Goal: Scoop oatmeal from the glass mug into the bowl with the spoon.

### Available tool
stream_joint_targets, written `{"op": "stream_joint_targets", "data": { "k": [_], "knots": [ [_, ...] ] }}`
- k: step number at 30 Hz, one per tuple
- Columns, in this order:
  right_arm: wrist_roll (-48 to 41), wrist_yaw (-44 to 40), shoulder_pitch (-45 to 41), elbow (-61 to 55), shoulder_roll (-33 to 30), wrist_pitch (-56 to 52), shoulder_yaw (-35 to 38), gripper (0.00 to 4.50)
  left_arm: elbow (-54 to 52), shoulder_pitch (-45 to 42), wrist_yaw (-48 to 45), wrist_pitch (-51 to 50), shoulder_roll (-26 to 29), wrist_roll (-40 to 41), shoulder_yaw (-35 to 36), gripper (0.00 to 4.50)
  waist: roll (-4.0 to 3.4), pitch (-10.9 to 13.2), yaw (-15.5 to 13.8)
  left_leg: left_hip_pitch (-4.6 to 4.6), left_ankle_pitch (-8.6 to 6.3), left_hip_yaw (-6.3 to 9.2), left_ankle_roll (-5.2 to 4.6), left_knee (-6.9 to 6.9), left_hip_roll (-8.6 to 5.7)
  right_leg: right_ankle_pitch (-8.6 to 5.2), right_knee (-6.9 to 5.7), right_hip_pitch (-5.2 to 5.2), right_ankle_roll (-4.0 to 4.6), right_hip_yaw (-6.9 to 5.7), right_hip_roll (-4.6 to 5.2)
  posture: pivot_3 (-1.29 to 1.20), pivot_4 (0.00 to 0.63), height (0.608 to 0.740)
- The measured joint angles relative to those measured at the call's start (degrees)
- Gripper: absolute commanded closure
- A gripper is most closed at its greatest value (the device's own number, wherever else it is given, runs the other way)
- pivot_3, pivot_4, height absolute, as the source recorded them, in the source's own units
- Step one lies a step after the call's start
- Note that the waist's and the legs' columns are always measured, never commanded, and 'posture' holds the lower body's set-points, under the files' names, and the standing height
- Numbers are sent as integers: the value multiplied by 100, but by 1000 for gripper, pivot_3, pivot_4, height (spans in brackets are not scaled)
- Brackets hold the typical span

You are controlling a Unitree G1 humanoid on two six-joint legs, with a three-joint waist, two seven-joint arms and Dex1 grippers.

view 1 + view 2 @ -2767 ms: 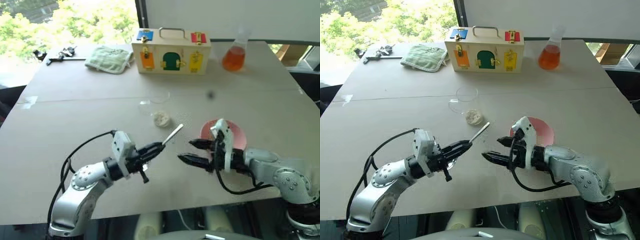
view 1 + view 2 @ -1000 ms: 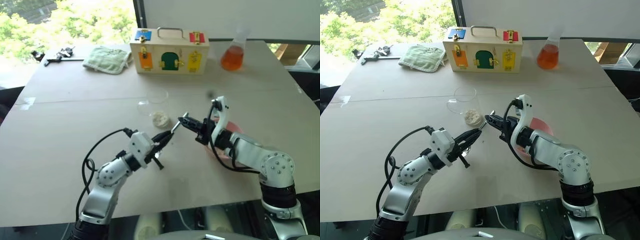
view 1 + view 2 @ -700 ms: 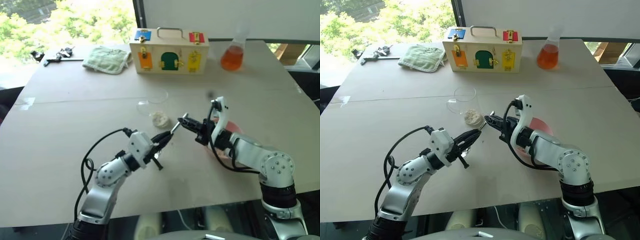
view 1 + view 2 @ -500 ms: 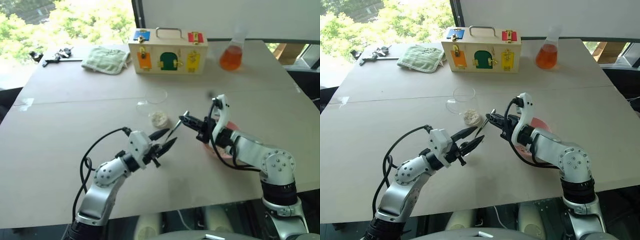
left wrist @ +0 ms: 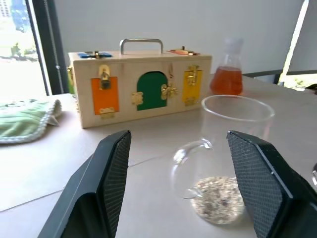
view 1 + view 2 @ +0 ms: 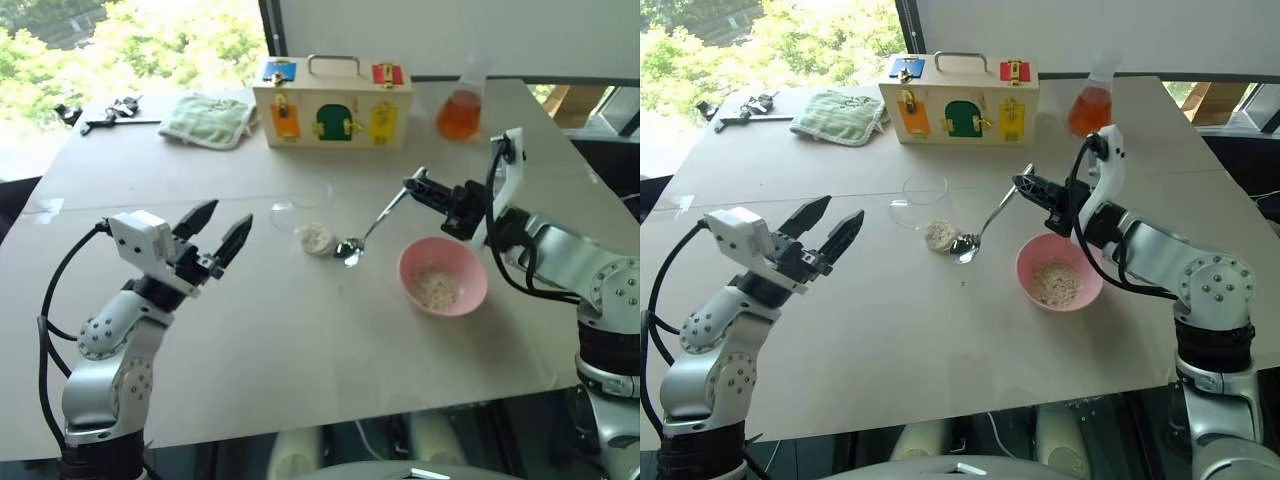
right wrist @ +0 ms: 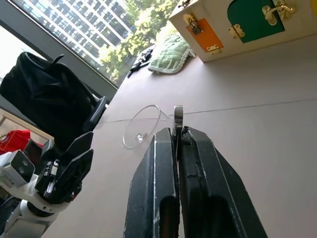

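The glass mug (image 6: 311, 213) stands mid-table with pale oatmeal (image 6: 319, 238) at its bottom. My right gripper (image 6: 413, 187) is shut on the handle tip of the silver spoon (image 6: 376, 220). The spoon slants down to the left, its oval end low beside the mug and outside it. The pink bowl (image 6: 443, 277) sits right of the spoon, below my right gripper, with oatmeal in it. My left gripper (image 6: 217, 229) is open and empty, raised well left of the mug. In the left wrist view the mug (image 5: 224, 148) lies ahead between its fingers (image 5: 113, 173).
A wooden latch box (image 6: 332, 101) and a flask of orange liquid (image 6: 460, 112) stand at the back. A green cloth (image 6: 212, 119) and dark tools (image 6: 112, 110) lie at the back left. Bare tabletop runs along the front edge.
My left gripper opened, let go of the spoon and swung away to the left and up. My right gripper, open before, shut on the handle and carried the spoon up and back, uncovering the bowl.
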State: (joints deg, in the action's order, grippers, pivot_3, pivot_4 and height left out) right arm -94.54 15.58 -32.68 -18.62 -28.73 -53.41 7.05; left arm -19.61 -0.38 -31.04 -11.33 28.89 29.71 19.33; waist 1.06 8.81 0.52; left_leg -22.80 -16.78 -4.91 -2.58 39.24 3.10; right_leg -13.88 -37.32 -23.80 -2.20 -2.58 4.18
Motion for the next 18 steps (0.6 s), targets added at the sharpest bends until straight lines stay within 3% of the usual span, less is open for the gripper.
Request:
{"op": "stream_joint_targets", "data": {
  "k": [8, 14, 18],
  "knots": [
    [182, -113, -655, 407, -530, 7, 215, 4500, 1386, -779, -154, 909, -221, -926, -663, 1287, 1, 0, -50, -10, 0, -8, 0, -1, 3, 1, 17, 0, -1, -2, 1, 0, 150, 740],
    [325, -162, -690, 498, -710, 5, 287, 4500, 1955, -1251, -130, 1161, -426, -1058, -805, 1287, 1, 0, -46, -11, 0, -8, 0, -4, 9, 2, 18, -2, -2, -1, 2, 0, 150, 740],
    [574, -255, -1175, 534, -836, 3, 289, 4500, 2371, -1415, -221, 1264, -581, -1123, -953, 1287, -3, 2, -18, -10, 0, -8, 0, -3, 10, 2, 14, -5, -2, 0, 2, 0, 150, 740]
  ]
}}
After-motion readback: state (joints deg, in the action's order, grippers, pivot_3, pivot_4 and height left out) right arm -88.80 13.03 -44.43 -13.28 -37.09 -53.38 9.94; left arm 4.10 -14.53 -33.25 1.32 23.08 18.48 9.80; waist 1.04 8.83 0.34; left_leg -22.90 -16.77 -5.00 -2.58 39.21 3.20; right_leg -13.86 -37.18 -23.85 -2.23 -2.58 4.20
